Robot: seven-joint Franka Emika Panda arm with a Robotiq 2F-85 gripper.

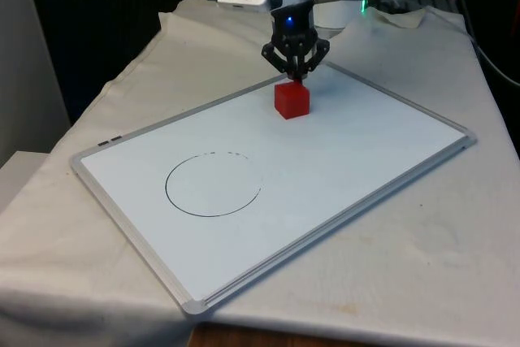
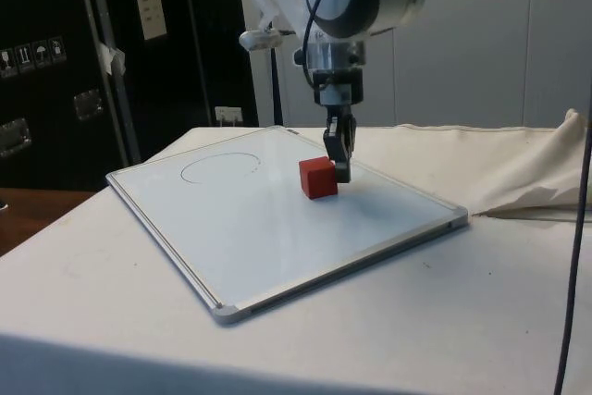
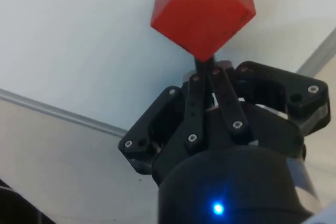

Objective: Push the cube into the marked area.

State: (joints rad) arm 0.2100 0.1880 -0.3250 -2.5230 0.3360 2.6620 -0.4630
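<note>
**Right behind the block: pincer tip at the cube's far edge**

Up close, the cube (image 1: 292,100) is a small solid block, matte red, with crisp edges and flat faces; the wrist view (image 3: 202,11) shows a thin dark slot near one of its top edges. It sits on a whiteboard (image 1: 366,144), a smooth, glossy white sheet in a slim grey metal frame with rounded corner caps, laid at an angle on the table (image 1: 422,266). The table wears a cream cloth, soft and creased, bunched into folds at the side view's right. A thin black circle (image 1: 213,185) is drawn on the board, its line broken into dashes along the far arc.

The pincer (image 1: 296,77) is black, built of jointed, screw-studded links, and its two fingers (image 3: 212,77) are clenched together into one narrow tip holding nothing. That tip hangs straight down just behind the cube, at its far side, touching or very nearly touching its upper edge. The cube lies well apart from the circle, between it and the pincer, near the board's far rim.
</note>
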